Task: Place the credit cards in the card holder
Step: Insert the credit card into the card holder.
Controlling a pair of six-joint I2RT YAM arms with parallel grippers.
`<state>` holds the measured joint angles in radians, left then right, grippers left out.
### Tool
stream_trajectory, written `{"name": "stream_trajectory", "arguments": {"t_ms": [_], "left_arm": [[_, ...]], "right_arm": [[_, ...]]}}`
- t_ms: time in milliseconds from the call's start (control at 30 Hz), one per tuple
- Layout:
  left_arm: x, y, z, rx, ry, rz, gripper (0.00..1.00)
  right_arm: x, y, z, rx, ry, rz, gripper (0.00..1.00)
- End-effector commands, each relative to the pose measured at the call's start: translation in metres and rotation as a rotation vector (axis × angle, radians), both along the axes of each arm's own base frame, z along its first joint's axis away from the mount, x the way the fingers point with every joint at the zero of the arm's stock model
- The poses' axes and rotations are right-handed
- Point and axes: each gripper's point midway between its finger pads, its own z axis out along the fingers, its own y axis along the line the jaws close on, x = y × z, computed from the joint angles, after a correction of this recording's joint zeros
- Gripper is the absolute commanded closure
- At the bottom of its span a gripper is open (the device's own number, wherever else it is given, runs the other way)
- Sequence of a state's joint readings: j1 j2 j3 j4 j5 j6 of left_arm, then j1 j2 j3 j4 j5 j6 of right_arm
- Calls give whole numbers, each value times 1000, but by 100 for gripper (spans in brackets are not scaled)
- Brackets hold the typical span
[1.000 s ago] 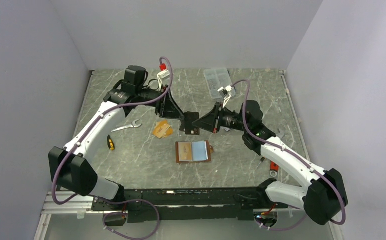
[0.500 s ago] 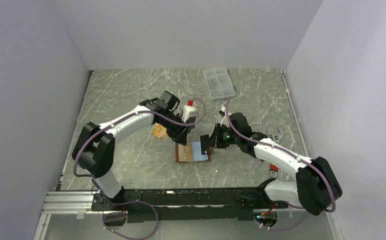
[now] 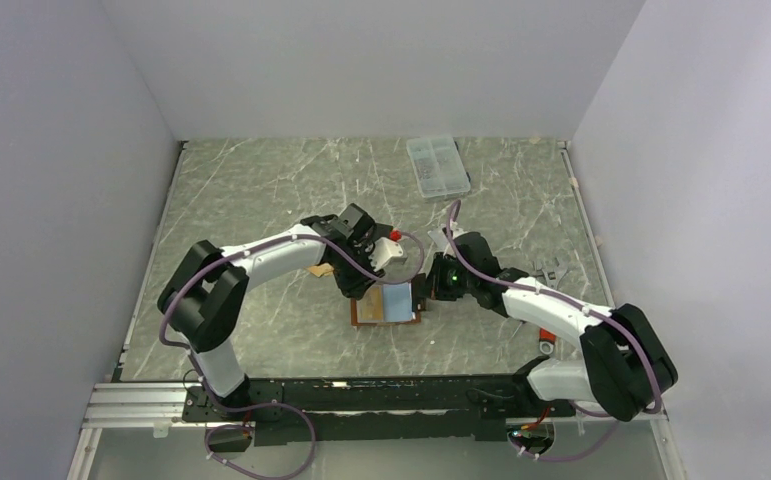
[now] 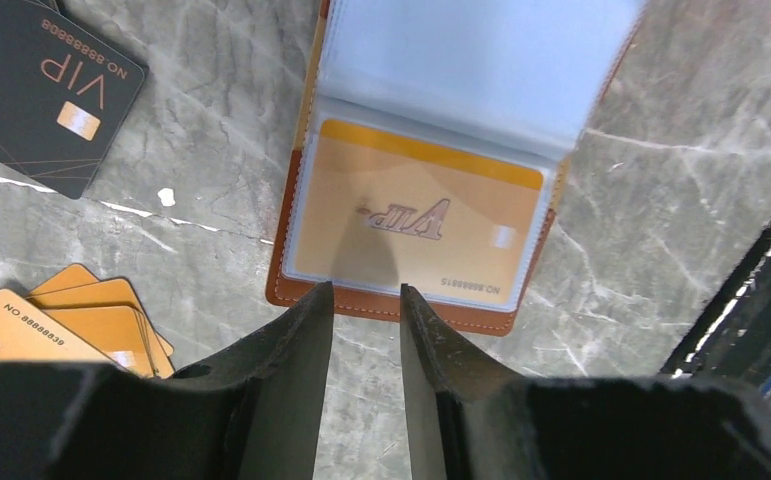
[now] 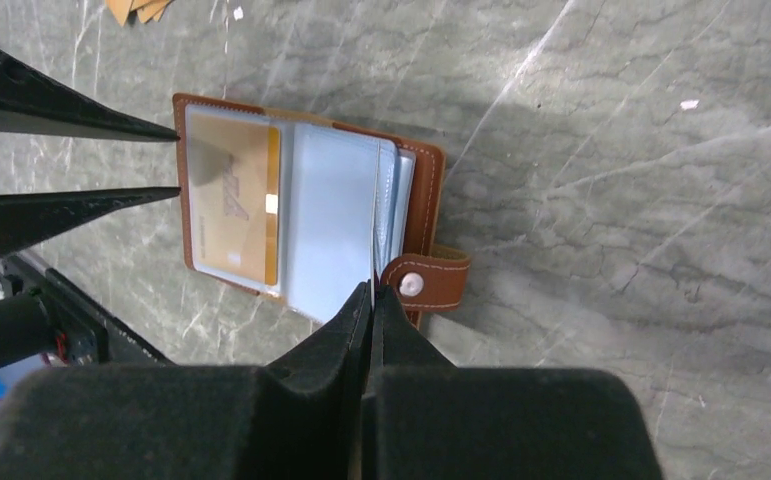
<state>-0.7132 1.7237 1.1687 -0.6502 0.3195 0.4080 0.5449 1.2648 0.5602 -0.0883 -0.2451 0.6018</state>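
Note:
The brown card holder [image 3: 366, 318] lies open on the table. An orange-tan credit card [image 4: 416, 220] sits inside its left clear pocket. My left gripper [image 4: 366, 292] hovers at the holder's left edge [image 5: 183, 180], open with nothing between its fingers. My right gripper [image 5: 373, 290] is shut at the holder's right side, next to the snap tab [image 5: 426, 282], pinching a black credit card. Another black credit card [image 4: 46, 85] and a small pile of orange-tan cards [image 4: 61, 325] lie on the table behind the holder, the pile further left.
A clear plastic compartment box [image 3: 436, 165] stands at the back of the table. Small metal parts [image 3: 553, 270] and a red-handled tool [image 3: 548, 340] lie to the right, close to my right arm.
Both arms came down from mid-table to the card holder, the left to its left edge and the right to its right side. The held black card now stands upright over the holder.

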Motion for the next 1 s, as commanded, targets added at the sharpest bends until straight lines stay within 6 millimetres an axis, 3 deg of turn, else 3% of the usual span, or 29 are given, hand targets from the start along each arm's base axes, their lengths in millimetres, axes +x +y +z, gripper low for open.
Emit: {"name": "stream_trajectory", "arguments": {"t_ms": [0, 300, 733, 967], "left_arm": [[6, 0, -10, 34, -48, -31, 64], [2, -2, -17, 57, -67, -54, 67], [-1, 1, -21, 79, -62, -64, 75], [-2, 1, -19, 80, -59, -68, 79]], "right_arm": [[17, 2, 4, 10, -66, -35, 100], [16, 8, 1, 55, -61, -39, 100], [16, -3, 3, 14, -89, -57, 100], [12, 4, 0, 54, -66, -49, 100]]}}
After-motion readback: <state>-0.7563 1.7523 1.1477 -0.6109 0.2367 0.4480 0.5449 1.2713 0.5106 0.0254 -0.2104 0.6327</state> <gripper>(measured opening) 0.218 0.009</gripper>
